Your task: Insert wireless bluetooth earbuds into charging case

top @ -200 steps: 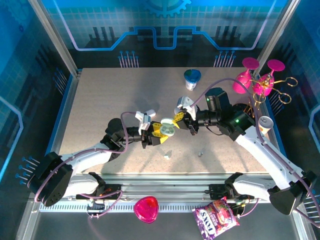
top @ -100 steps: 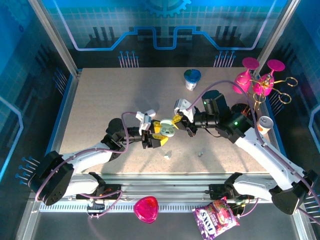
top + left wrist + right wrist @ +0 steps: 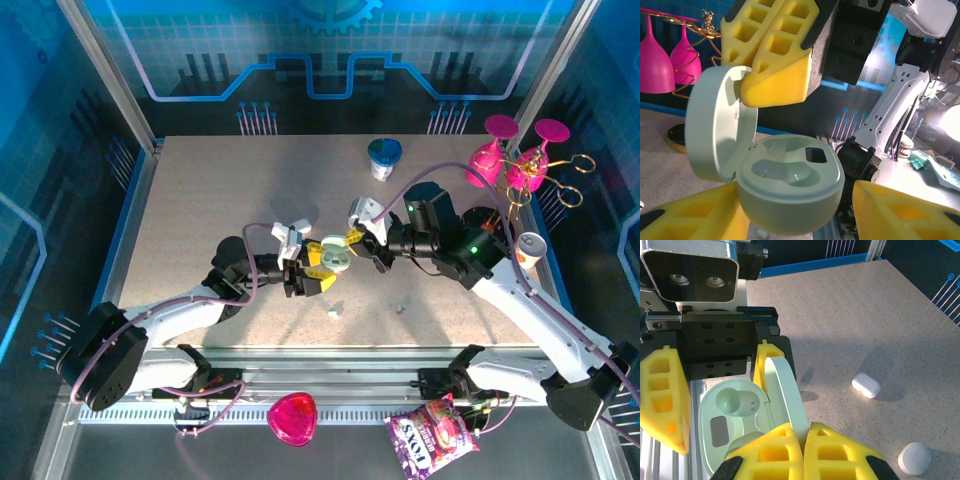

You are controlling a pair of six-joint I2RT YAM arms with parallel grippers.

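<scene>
Charging case [image 3: 337, 258]: mid-table, between the left gripper's [image 3: 321, 270] fingers.
Right gripper [image 3: 353, 238]: just right of it, touching its lid.
Cup [image 3: 384, 158]: far, behind both.
Small case [image 3: 866, 385]: on the table, nearer.

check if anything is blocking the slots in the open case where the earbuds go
Nothing covers the two slots: they sit bare and empty in the case that the left gripper holds. The lid is swung open, and the right gripper, closed, touches it, off to the side of the slots.
</scene>
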